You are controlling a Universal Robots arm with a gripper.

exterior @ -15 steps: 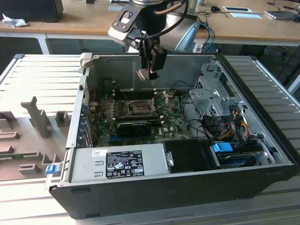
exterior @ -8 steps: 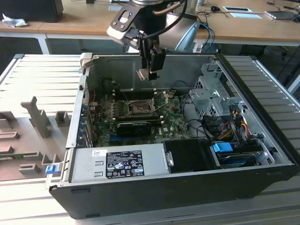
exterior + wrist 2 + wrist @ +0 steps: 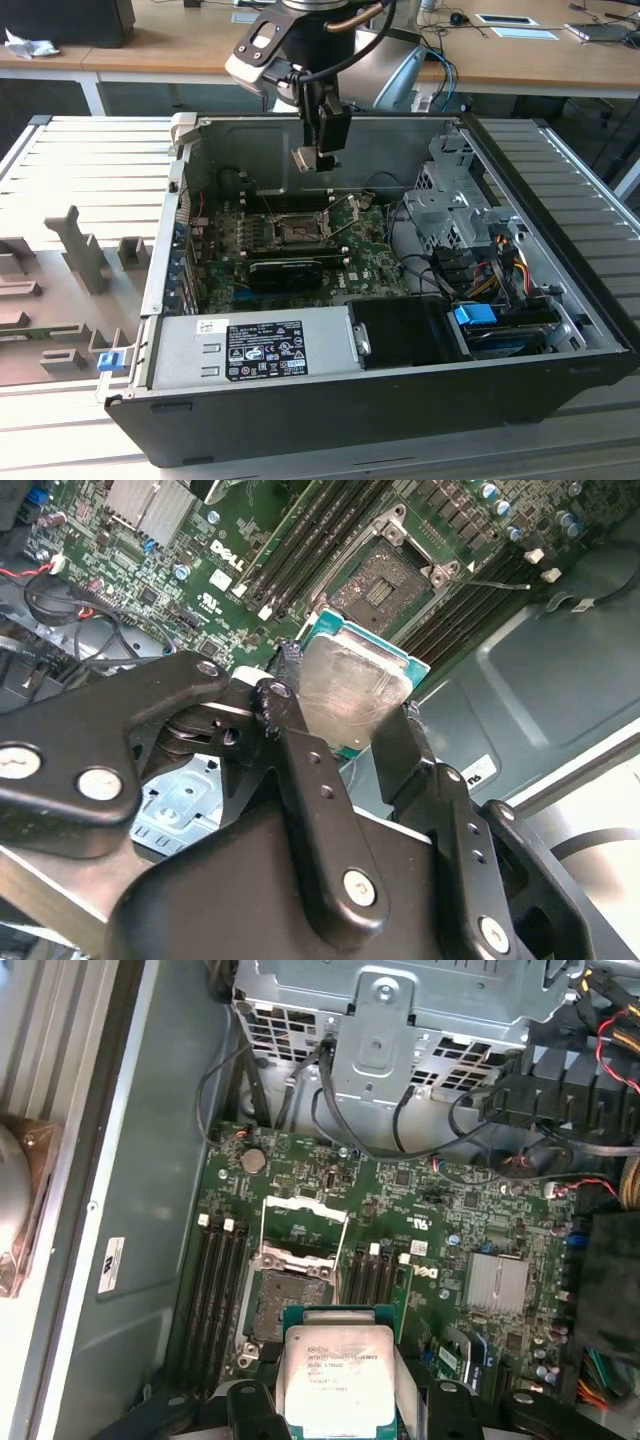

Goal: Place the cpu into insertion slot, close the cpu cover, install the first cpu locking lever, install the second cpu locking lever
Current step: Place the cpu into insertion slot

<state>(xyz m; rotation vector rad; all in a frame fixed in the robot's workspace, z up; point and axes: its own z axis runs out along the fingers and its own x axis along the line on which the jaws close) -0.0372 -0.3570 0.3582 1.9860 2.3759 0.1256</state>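
My gripper (image 3: 318, 152) hangs inside the open computer case, above the green board and slightly behind the insertion slot (image 3: 297, 232). It is shut on the cpu (image 3: 350, 685), a flat square chip with a pale silver face and green edge, pinched between the two black fingers (image 3: 300, 750). In the first wrist view the cpu (image 3: 335, 1375) sits just short of the insertion slot (image 3: 283, 1305), whose dark centre is bare. The cpu cover (image 3: 303, 1228) stands swung open on the slot's far side. In the second wrist view the insertion slot (image 3: 385, 580) lies beyond the chip.
A long black card (image 3: 285, 270) lies in front of the slot. The power supply (image 3: 260, 345) fills the case's front, and a metal drive cage (image 3: 455, 195) with cables stands on the exterior view's right. Memory slots (image 3: 215, 1290) flank the socket. Grey fixtures (image 3: 80, 250) sit on the table.
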